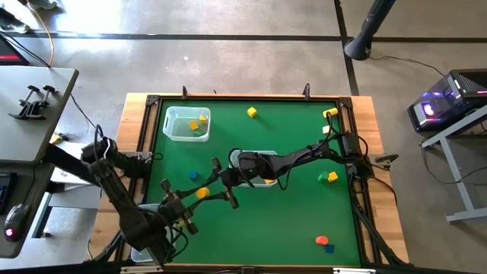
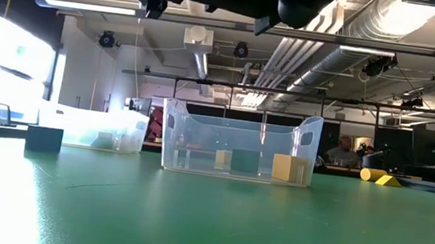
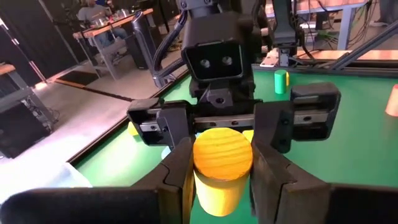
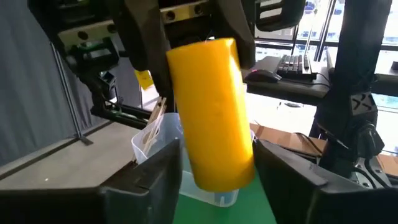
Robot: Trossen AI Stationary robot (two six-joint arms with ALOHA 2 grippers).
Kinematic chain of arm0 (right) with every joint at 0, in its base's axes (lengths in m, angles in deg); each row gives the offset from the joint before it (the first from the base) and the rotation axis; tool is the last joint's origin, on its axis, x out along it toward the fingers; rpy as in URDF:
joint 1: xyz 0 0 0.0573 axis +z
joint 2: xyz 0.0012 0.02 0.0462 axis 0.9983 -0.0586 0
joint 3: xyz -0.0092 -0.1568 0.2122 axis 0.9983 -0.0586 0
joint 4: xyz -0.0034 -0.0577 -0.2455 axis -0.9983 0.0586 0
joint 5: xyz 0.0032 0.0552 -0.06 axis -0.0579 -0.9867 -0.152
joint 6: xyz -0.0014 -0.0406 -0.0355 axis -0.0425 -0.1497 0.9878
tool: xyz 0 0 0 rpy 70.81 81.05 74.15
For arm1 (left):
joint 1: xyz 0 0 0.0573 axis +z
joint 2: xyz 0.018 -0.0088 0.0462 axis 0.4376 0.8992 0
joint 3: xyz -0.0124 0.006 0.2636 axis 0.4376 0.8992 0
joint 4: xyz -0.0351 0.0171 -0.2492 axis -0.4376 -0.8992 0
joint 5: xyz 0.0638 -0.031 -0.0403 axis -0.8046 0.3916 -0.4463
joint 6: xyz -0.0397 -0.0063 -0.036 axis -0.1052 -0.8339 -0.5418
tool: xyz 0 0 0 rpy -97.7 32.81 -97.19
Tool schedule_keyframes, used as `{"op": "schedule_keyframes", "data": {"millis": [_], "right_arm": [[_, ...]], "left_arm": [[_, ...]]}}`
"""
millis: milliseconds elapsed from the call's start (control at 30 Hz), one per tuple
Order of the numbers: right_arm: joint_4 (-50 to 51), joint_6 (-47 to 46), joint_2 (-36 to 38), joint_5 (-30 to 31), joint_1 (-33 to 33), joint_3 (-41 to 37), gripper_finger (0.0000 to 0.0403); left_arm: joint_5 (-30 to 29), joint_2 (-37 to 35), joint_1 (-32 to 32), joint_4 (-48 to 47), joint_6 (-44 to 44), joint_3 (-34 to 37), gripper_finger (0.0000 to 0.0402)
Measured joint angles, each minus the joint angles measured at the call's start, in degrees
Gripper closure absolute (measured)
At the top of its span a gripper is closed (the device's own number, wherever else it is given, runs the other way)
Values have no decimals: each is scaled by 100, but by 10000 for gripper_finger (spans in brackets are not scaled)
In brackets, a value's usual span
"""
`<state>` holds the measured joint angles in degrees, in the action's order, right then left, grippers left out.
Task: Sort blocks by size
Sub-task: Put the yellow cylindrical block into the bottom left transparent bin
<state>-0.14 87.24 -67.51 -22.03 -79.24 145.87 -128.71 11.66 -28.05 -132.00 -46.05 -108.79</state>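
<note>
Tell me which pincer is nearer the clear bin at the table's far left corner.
Right. The left pincer holds a yellow cylinder mid-table, below the bin; the right pincer sits slightly nearer the bin.

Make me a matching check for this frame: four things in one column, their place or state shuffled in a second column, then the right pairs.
Things:
1. yellow cylinder
2. clear bin towards the high view's upper left
3. orange block
4. right tool

Place or state:
a. lies on the green mat, towards the high view's lower right
b. open, one finger on each side of the cylinder
c. gripped between the fingers of the left tool
d. has yellow and green blocks inside

Pairs: 1-c, 2-d, 3-a, 4-b
</note>
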Motion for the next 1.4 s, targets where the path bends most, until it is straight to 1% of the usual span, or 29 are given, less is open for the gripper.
{"op": "schedule_keyframes", "data": {"millis": [133, 167, 267, 333, 433, 567, 633, 767, 933, 1233, 1400], "right_arm": [[51, 148, 0, -34, 0, 0, 265], [53, 171, 0, -63, 0, 0, 276], [102, 191, -2, -110, 0, 0, 276], [177, 192, 0, -117, -2, 0, 276], [375, 249, -2, -54, -4, -5, 276], [534, 351, -2, 9, -17, -7, 276], [573, 346, -2, 11, -17, -7, 276], [571, 346, -2, 14, -26, -7, 276], [639, 345, -2, 22, -29, -7, 276], [702, 346, -2, 21, -26, -7, 276], [750, 346, -2, 16, -24, -7, 276]], "left_arm": [[-44, 0, 0, 25, -80, 0, 315], [-53, 0, 0, 33, -110, 0, 309], [-21, 2, 0, 62, -115, 0, 283], [105, 2, 2, 82, -113, 0, 264], [518, -1, 2, 107, -104, 0, 240], [1382, -99, -2, 110, -37, 1, 221], [1515, -158, 1, 120, 40, 1, 219], [1536, -248, 99, 139, 106, 0, 217], [1633, -303, 361, 457, 733, 0, 216], [2797, -499, 880, 1268, 1882, 0, 217], [3113, -507, 1032, 1381, 2150, -7, 242]]}}
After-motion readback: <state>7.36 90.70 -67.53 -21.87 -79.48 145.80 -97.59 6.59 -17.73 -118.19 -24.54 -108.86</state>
